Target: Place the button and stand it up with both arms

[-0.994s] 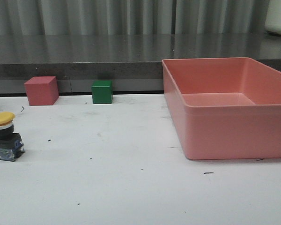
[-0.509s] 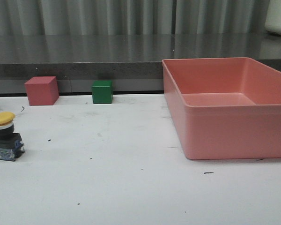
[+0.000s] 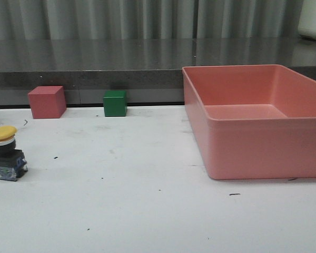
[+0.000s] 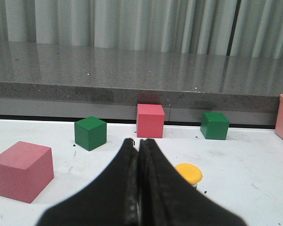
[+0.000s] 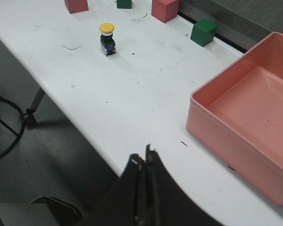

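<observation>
The button point(image 3: 5, 153) stands upright at the table's left edge, yellow cap on top and dark blocky base below. It also shows small in the right wrist view point(image 5: 107, 38). In the left wrist view only its yellow cap point(image 4: 189, 173) peeks out just past my fingers. My left gripper point(image 4: 137, 142) is shut with nothing between its fingers, above the table, short of the button and to its left. My right gripper point(image 5: 145, 157) is shut and empty, high above the table's near edge, far from the button. Neither arm appears in the front view.
A large pink bin point(image 3: 263, 122) fills the right side of the table. A red cube point(image 3: 46, 101) and a green cube point(image 3: 115, 103) sit along the back edge. In the left wrist view another pink cube point(image 4: 21, 171) and a green cube point(image 4: 90, 133) lie nearby.
</observation>
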